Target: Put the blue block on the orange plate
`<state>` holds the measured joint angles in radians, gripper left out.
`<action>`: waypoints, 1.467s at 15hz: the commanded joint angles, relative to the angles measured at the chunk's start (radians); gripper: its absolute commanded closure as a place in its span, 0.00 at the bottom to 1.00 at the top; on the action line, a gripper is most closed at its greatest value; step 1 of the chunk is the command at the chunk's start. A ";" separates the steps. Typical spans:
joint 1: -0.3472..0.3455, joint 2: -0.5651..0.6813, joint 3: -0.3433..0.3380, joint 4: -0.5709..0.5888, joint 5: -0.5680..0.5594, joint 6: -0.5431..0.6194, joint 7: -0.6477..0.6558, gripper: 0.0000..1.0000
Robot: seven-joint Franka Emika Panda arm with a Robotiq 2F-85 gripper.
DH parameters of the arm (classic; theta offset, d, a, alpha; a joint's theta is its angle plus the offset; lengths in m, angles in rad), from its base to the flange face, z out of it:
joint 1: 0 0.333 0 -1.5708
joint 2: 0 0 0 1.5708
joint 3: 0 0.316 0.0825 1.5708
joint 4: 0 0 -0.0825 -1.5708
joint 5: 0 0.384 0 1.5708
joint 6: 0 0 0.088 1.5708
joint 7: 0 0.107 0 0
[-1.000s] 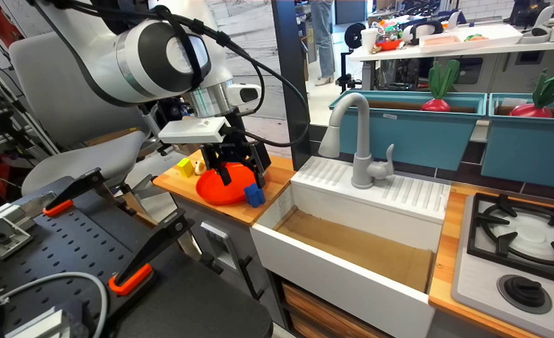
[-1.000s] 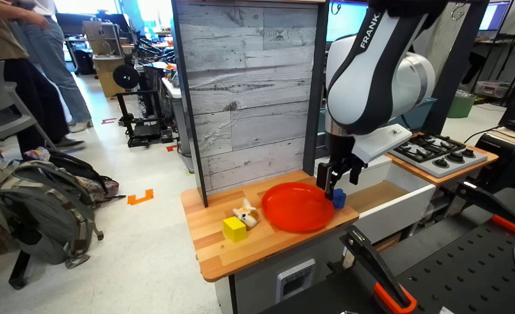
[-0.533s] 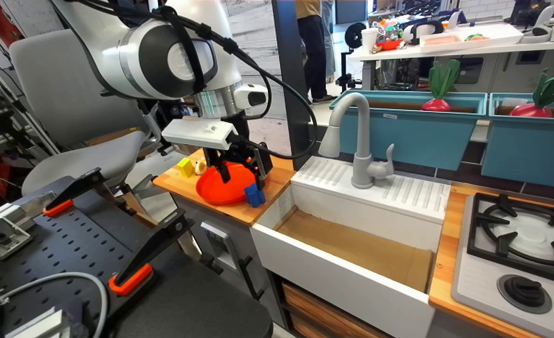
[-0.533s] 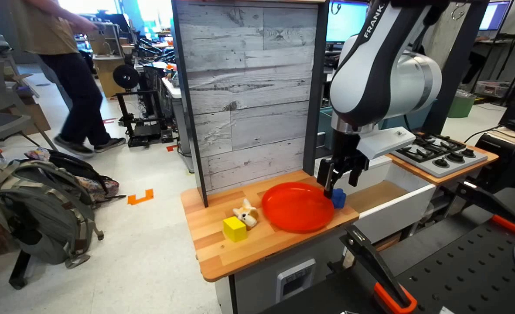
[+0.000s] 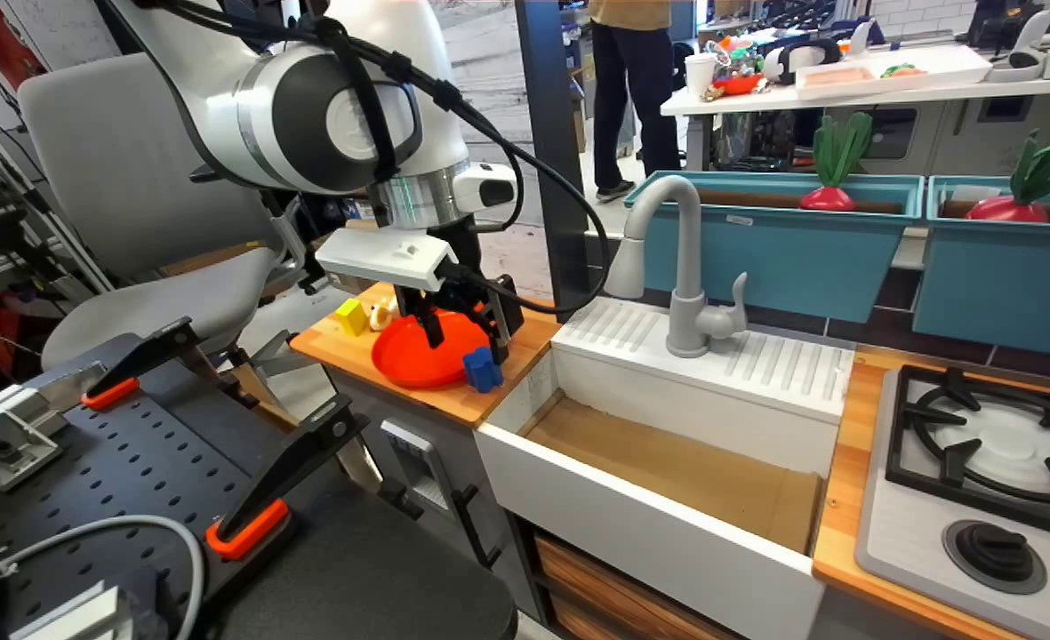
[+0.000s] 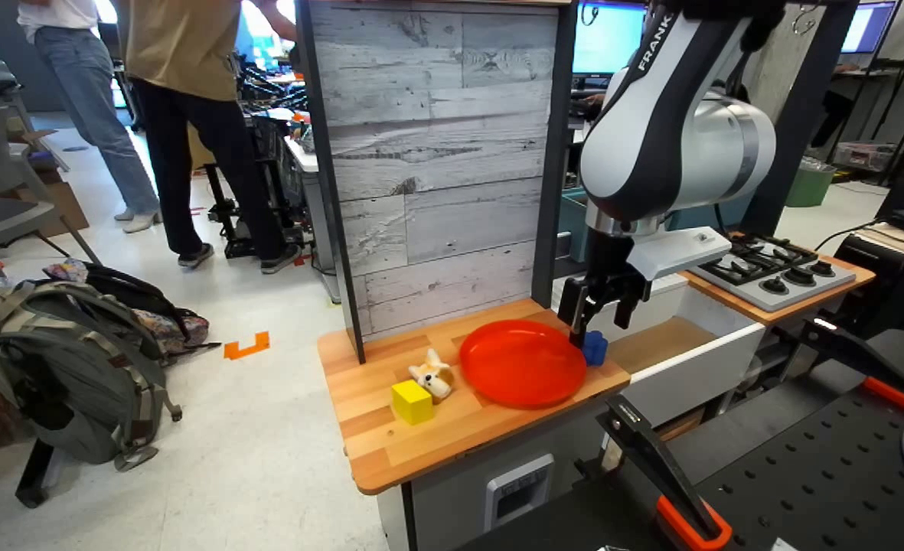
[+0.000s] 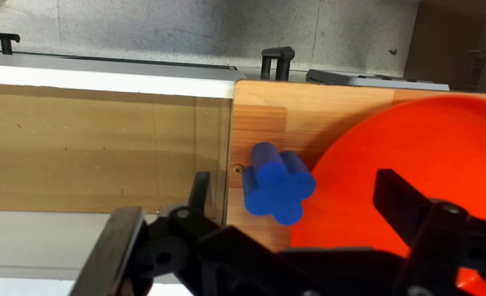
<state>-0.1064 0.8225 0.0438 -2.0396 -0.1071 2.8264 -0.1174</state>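
Observation:
The blue block (image 5: 483, 371) is a short upright column with rounded lobes. It stands on the wooden counter between the plate's edge and the sink, and shows in an exterior view (image 6: 595, 349) and the wrist view (image 7: 277, 189). I cannot tell if it touches the plate. The round orange-red plate (image 5: 418, 356) lies flat with nothing on it; it also shows in an exterior view (image 6: 520, 363) and the wrist view (image 7: 432, 144). My gripper (image 5: 468, 352) is open and empty above the block. In the wrist view its fingers (image 7: 293, 173) lie either side of the block, one over the plate, one over the sink edge.
A yellow cube (image 6: 412, 402) and a small plush dog (image 6: 432, 376) sit on the counter (image 6: 375, 451) beyond the plate. The white sink (image 5: 649, 516) adjoins the block's side, with a grey faucet (image 5: 686, 267) behind. A wooden panel (image 6: 436, 168) stands at the counter's back.
My gripper has shifted slightly toward the sink and sits at the same height over the block, still open. The block and plate have not moved. A person has walked through the background.

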 commanded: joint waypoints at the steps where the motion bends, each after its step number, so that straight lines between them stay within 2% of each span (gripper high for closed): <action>1: 0.006 0.032 -0.004 0.040 0.029 0.005 0.006 0.00; 2: 0.005 0.036 -0.004 0.046 0.030 0.003 0.009 0.25; 4: 0.002 0.044 -0.003 0.056 0.030 0.004 0.009 0.34; 10: 0.005 0.063 -0.013 0.086 0.028 -0.011 0.014 0.80; 15: 0.008 0.067 -0.017 0.092 0.028 -0.012 0.022 0.80; 22: 0.011 -0.022 -0.005 -0.021 0.029 0.049 0.031 0.80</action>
<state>-0.1047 0.8580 0.0364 -1.9935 -0.1045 2.8420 -0.0869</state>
